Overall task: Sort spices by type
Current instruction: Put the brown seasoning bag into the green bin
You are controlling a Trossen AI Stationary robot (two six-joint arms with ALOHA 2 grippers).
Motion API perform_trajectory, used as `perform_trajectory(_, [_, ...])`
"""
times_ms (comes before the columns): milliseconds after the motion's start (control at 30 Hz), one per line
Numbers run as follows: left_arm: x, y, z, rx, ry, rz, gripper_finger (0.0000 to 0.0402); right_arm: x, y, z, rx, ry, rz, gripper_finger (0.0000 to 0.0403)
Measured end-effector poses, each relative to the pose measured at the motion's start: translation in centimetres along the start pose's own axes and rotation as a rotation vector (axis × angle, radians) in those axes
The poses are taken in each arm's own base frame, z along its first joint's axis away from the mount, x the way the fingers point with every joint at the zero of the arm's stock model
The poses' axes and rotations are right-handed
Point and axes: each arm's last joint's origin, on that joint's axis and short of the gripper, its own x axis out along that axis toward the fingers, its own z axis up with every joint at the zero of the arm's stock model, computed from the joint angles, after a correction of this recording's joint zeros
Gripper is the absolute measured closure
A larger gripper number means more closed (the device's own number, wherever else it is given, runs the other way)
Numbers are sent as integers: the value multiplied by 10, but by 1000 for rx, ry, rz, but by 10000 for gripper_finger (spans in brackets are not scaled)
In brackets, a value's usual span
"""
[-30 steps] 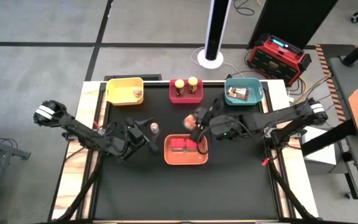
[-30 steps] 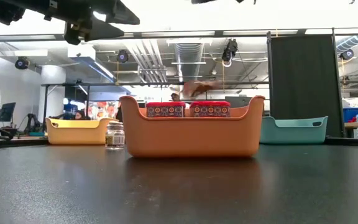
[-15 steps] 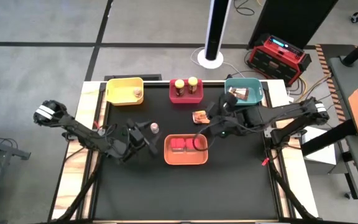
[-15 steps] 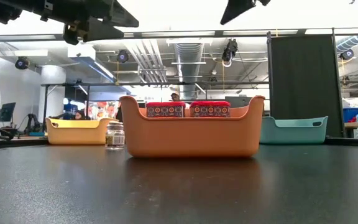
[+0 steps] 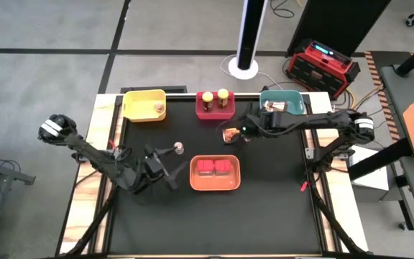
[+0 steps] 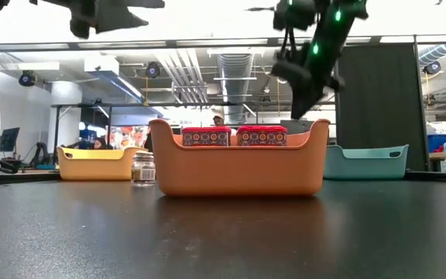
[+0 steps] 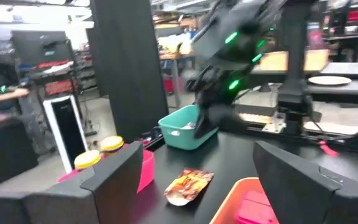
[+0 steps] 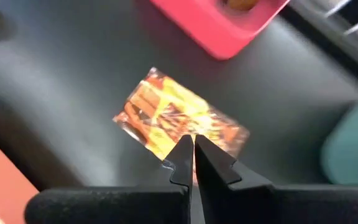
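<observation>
Right gripper (image 8: 193, 163) has pulled back, closed, above the dropped packet (image 8: 180, 121).

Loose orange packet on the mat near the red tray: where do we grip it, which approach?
The packet lies flat on the mat between the red tray and the orange tray, clear of both. Probably come straight down and pinch one crinkled edge. The right gripper hangs above it, fingers shut.

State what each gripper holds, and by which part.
Nothing. The right gripper is shut above the packet lying on the table; the left gripper is open and empty.
</observation>
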Motion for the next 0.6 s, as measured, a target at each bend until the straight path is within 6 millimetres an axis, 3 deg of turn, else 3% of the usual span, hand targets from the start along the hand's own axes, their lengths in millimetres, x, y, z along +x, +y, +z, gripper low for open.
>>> perform_trajectory(200, [-23,-9,23,65,-7,28,115,41,-16,-17,83,2,170,394])
perform_trajectory(400, [-44,-16,40,160,45,154,115,55,-17,-32,112,-55,189,394])
perform_trajectory(600, [-64,-24,62,196,40,82,115,63,-22,-42,141,-98,101,394])
